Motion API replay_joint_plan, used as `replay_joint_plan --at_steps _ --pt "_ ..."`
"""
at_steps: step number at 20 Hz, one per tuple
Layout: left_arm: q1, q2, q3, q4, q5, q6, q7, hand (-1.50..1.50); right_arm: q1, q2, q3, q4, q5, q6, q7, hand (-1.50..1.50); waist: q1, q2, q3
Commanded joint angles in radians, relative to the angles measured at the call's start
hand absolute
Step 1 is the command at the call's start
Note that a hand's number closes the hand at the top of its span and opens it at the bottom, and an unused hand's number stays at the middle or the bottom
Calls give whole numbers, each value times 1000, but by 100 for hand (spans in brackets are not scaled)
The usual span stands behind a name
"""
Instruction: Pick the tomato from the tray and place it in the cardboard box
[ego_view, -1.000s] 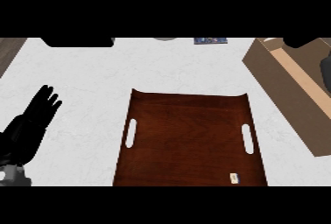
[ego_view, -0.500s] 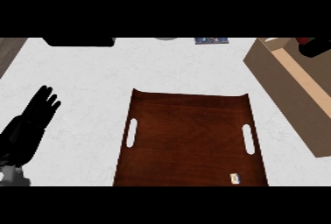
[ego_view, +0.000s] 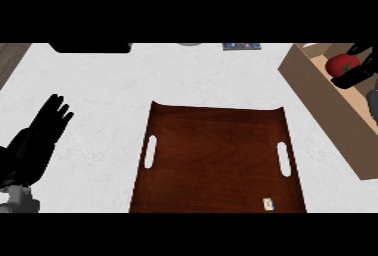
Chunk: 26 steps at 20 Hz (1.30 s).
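Tomato (ego_view: 342, 63): red, at the view's upper right, over the open box (ego_view: 319, 100), with the right hand's fingers curled around it.
Right hand (ego_view: 357, 74): mostly cut off by the right edge; dark fingers show above and below the tomato, holding it from the far side. Whether the tomato is touching the box floor cannot be told.
Box: tan cardboard, long, lying along the right edge of the surface (ego_view: 184, 75), its near wall just beside the tray.
Tray (ego_view: 214, 160): dark wood with a slot handle on each long side, bare apart from a small pale label near its lower right corner.
Step in hand: the release, by my reading, as the tomato is already inside the box's outline.
Doing it well: bring the hand low between the walls before spreading the fingers, so the round fruit settles and does not roll; keep clear of the near wall; lift straight up afterwards.
Left hand (ego_view: 37, 145): resting at the view's left over the surface, fingers straight and pointing up, holding nothing, well apart from the tray.
Left forearm: enters at the lower left corner.
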Motion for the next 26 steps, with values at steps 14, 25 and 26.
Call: replay_joint_plan --at_steps 14,25,26 --pt "4 -5 32 54 -11 -36 -49 0 79 101 -276 -99 -271 -322 -223 -150 -17 -4 0" --pt "66 -15 28 -77 1 -34 38 0 301 11 -485 -363 -560 -186 -205 -150 -16 -7 0" --pt "-31 -2 51 57 -22 -31 -15 0 321 -7 -516 -311 -600 -169 -287 -150 -20 -4 0"
